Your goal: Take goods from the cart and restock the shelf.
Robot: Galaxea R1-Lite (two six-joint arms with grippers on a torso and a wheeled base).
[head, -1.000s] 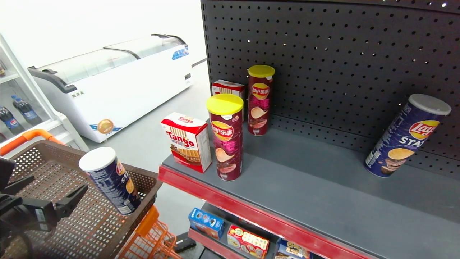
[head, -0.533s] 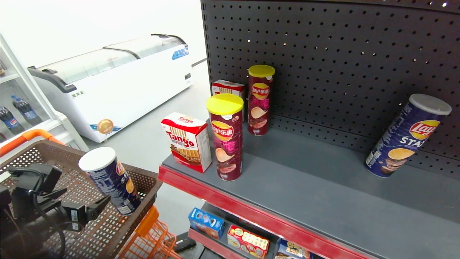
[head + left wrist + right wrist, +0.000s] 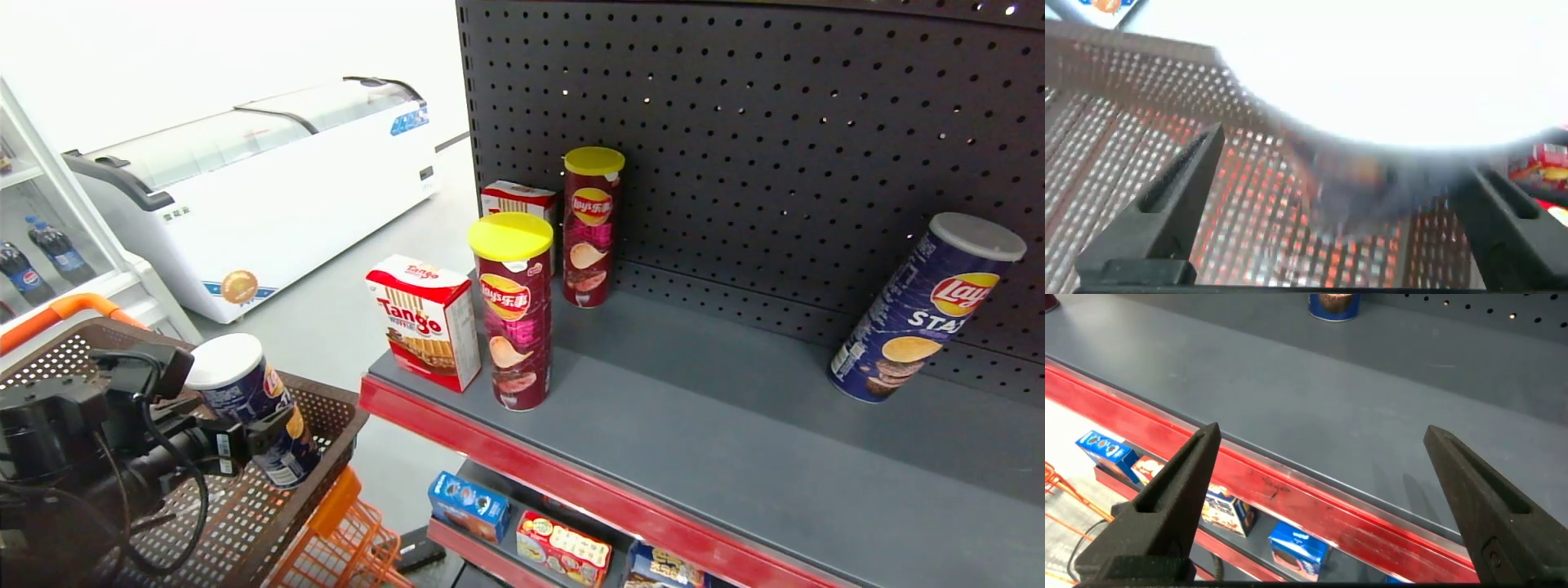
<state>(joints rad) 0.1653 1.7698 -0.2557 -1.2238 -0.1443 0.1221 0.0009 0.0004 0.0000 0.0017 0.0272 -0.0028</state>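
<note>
A dark blue chip can (image 3: 245,392) with a white lid stands tilted in the brown cart basket (image 3: 204,523). My left gripper (image 3: 237,418) is open, one finger on each side of this can. In the left wrist view the can (image 3: 1364,184) is a close blur between the fingers (image 3: 1184,188), and I cannot tell whether they touch it. My right gripper (image 3: 1323,439) is open and holds nothing, above the red front edge of the grey shelf (image 3: 1372,392). On the shelf (image 3: 694,425) a second blue can (image 3: 922,310) stands in front of the pegboard.
Two maroon cans with yellow lids (image 3: 514,314) (image 3: 589,229) and two wafer boxes (image 3: 426,322) (image 3: 518,200) stand at the shelf's left end. Small boxes (image 3: 563,547) fill the lower shelf. A white chest freezer (image 3: 261,188) stands behind the cart's orange handle (image 3: 65,310).
My left gripper has moved right across the basket, from well clear of the blue can to straddling it. The can and the shelf goods have not moved.
</note>
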